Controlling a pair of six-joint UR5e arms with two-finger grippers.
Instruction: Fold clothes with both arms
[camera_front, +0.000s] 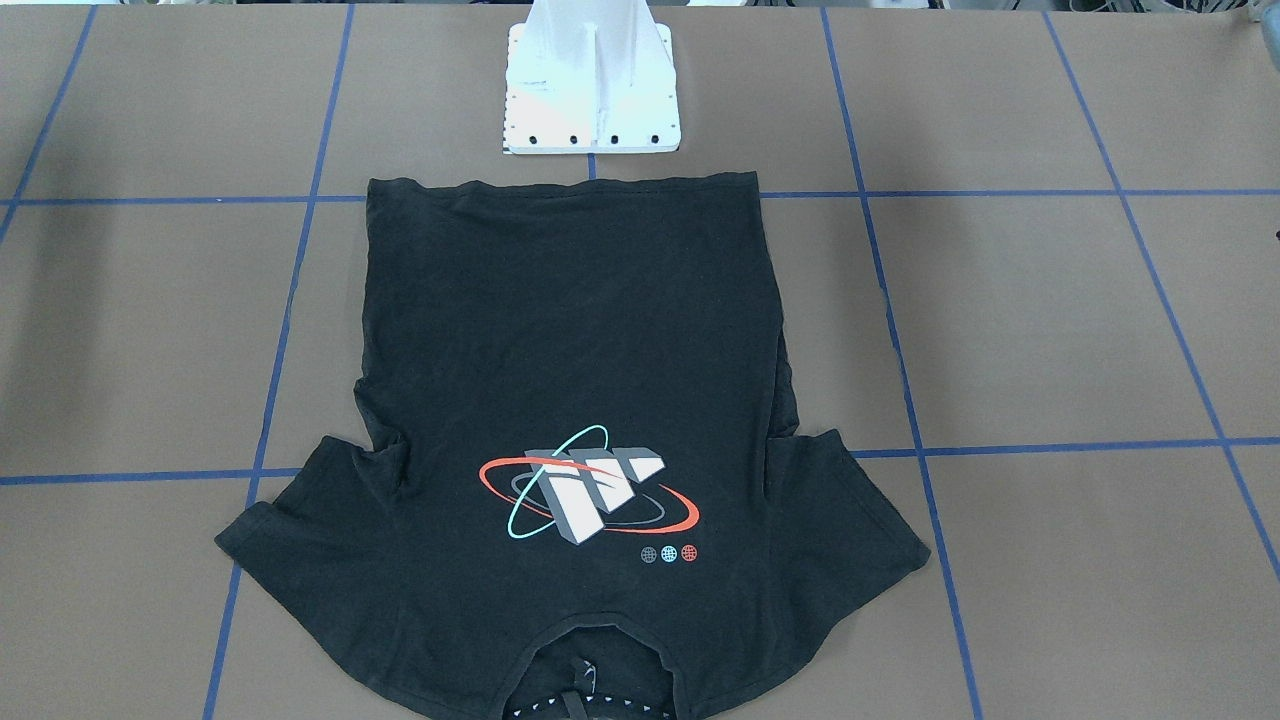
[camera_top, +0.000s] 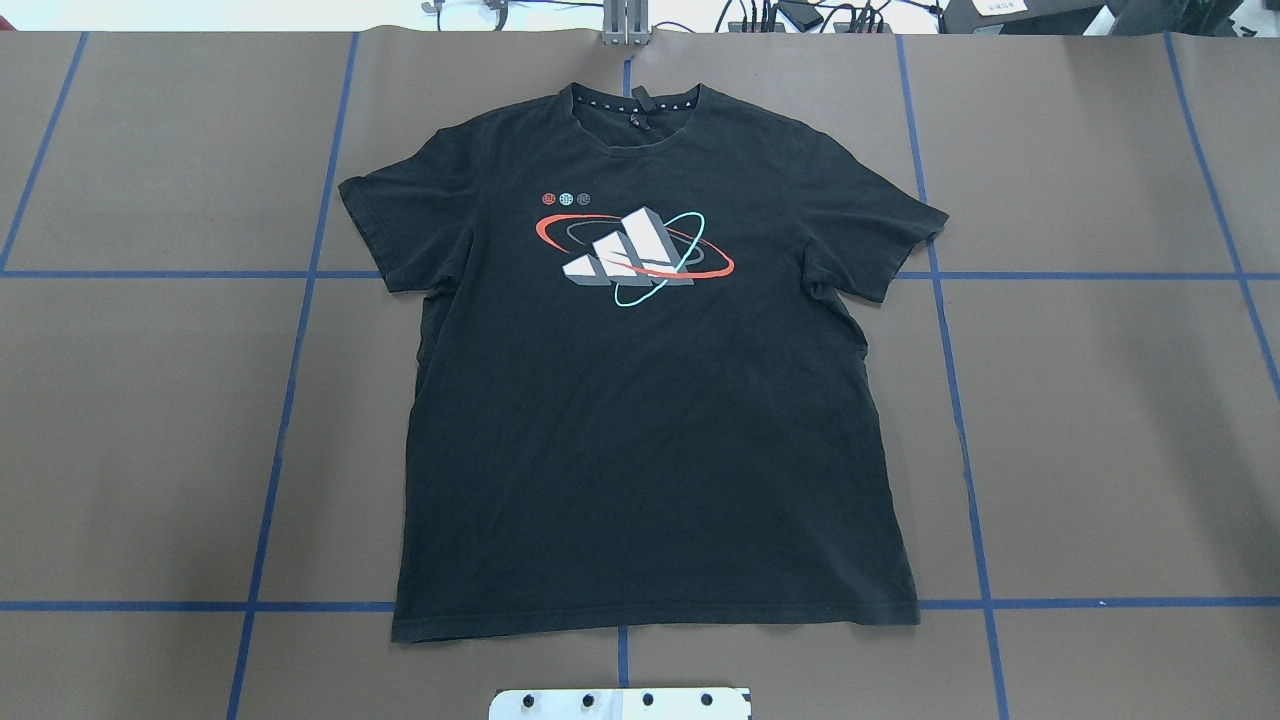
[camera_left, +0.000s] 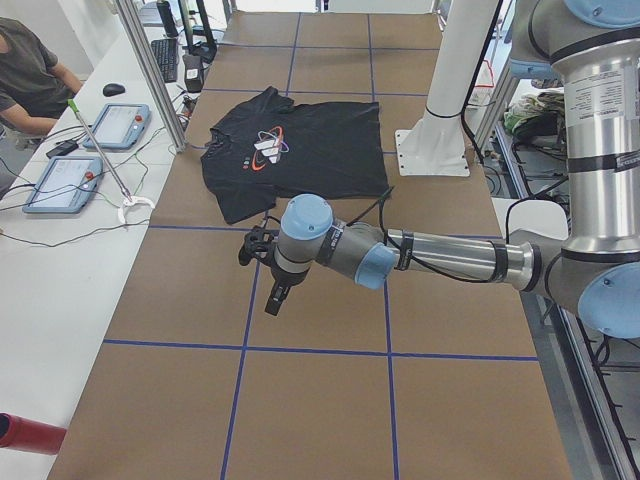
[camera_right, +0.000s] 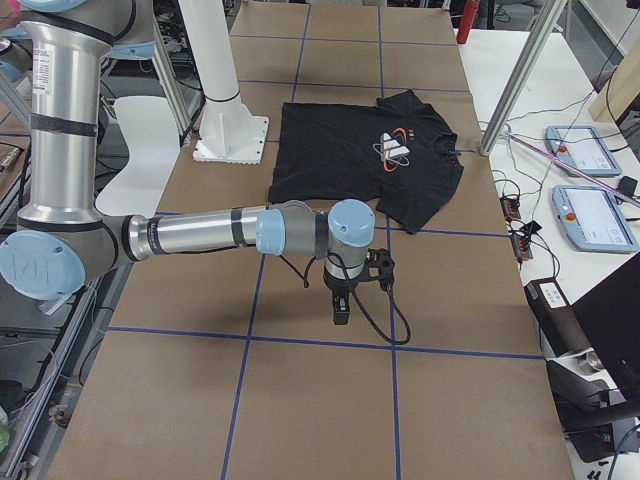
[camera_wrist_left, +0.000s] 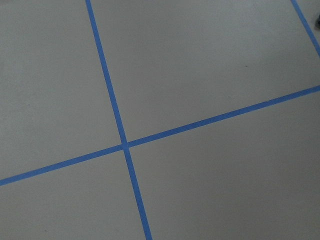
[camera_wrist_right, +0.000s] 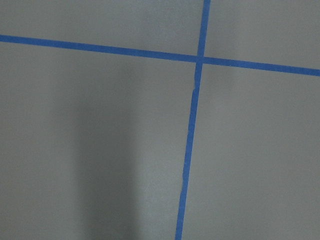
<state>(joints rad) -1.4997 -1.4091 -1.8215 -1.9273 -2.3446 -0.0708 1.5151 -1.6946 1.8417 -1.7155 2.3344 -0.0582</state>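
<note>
The black T-shirt (camera_top: 640, 420) lies flat and spread out on the brown table, logo side up, collar toward the far edge and hem near the robot's base. It also shows in the front view (camera_front: 570, 330) and both side views (camera_left: 300, 155) (camera_right: 365, 165). My left gripper (camera_left: 276, 300) hangs over bare table beyond the shirt's left sleeve, pointing down. Past the opposite sleeve my right gripper (camera_right: 341, 316) does the same. Neither touches the shirt. Both show only in the side views, so I cannot tell whether they are open or shut. The wrist views show only table and blue tape.
A white mounting base (camera_front: 592, 100) stands just behind the hem. Blue tape lines (camera_top: 300, 300) grid the brown table. Along the far side runs a white bench with two teach pendants (camera_left: 118, 125) and cables, and a seated person (camera_left: 25, 75). Metal frame posts (camera_right: 510, 90) rise there.
</note>
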